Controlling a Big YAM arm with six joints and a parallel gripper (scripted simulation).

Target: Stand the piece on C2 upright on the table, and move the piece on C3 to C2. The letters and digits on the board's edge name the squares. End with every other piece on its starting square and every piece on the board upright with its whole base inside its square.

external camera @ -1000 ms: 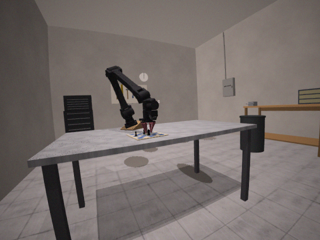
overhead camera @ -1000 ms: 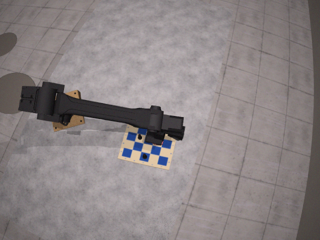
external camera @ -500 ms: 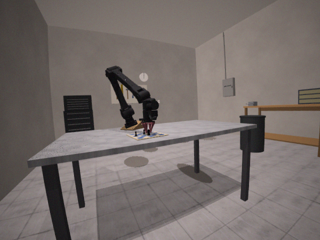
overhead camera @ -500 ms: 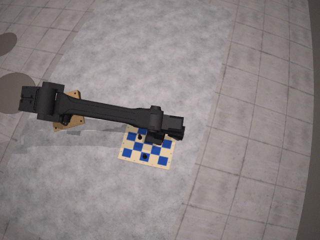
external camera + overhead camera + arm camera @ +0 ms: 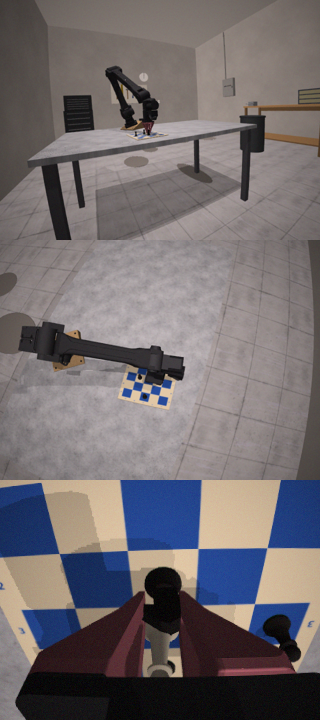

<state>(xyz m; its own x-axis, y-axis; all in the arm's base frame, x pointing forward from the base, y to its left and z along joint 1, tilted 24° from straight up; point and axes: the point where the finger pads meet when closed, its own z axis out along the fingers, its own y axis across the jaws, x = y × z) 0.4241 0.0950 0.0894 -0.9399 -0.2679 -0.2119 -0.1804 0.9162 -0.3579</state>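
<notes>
We see the grey table (image 5: 103,144) carrying the blue-and-cream board (image 5: 124,395). Our gripper (image 5: 162,634) is clamped on a black piece (image 5: 162,600) in column C, near the board's middle. Another black piece (image 5: 282,634) stands at the gripper's three o'clock.

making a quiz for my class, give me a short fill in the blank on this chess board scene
1. The gripper is shut on a black ____.
2. The board has tan and ____ squares.
3. The fingers are dark ____ in colour.
4. The numbers on the board's edge in the wrist view include 2 and ____.

Missing words: pawn; blue; red; 3
</notes>
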